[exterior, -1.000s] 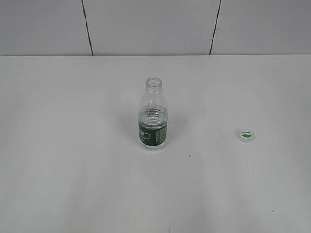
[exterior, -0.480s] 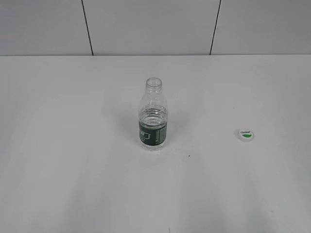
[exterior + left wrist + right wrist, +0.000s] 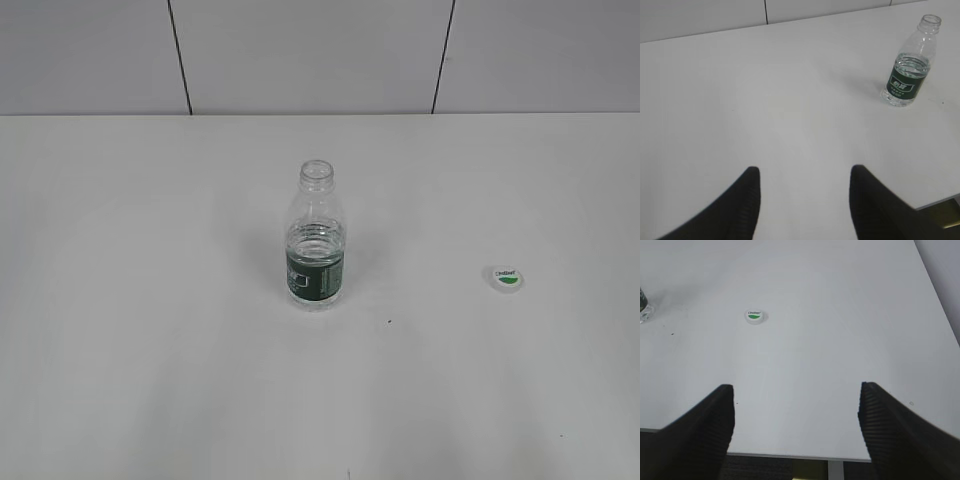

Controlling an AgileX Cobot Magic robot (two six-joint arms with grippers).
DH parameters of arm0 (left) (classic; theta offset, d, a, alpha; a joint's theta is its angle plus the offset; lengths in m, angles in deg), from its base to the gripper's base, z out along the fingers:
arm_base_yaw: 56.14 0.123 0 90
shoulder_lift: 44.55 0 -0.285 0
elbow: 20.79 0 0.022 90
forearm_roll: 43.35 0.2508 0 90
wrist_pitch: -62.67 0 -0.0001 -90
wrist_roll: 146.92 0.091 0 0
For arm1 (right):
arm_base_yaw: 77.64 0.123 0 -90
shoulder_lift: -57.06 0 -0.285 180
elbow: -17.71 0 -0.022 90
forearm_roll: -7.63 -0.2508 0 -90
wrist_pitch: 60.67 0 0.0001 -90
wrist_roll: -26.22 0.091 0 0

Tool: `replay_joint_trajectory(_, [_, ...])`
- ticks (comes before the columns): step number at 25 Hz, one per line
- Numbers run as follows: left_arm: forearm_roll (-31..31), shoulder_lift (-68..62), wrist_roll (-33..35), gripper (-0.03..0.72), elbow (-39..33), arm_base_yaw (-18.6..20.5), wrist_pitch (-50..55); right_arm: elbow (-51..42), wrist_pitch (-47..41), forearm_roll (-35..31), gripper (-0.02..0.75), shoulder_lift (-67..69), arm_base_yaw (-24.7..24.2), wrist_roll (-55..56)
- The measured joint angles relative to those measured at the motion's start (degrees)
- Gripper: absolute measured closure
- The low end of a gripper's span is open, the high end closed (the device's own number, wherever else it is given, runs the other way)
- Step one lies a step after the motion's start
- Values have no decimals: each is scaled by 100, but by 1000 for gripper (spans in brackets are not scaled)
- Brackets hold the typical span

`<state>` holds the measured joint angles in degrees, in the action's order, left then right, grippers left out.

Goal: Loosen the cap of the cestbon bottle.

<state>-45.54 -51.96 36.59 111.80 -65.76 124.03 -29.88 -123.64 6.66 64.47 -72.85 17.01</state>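
Note:
The cestbon bottle (image 3: 317, 240) stands upright near the middle of the white table with its neck open. It also shows in the left wrist view (image 3: 907, 67) and at the left edge of the right wrist view (image 3: 643, 307). The white cap (image 3: 507, 277) with a green leaf mark lies flat on the table to the right of the bottle, and shows in the right wrist view (image 3: 754, 316). My left gripper (image 3: 804, 172) is open and empty, far from the bottle. My right gripper (image 3: 796, 390) is open and empty above the table's front edge. Neither gripper shows in the exterior view.
The white table (image 3: 150, 330) runs to a panelled grey wall (image 3: 310, 55) at the back. Its front edge (image 3: 790, 456) and right edge (image 3: 940, 305) show in the right wrist view. A small dark speck (image 3: 389, 321) lies near the bottle.

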Motion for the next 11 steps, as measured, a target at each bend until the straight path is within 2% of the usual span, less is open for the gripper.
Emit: replay_joint_trajectory(11, [-11, 0, 0, 329, 0, 0, 0, 0, 15, 0, 148, 0, 0, 0])
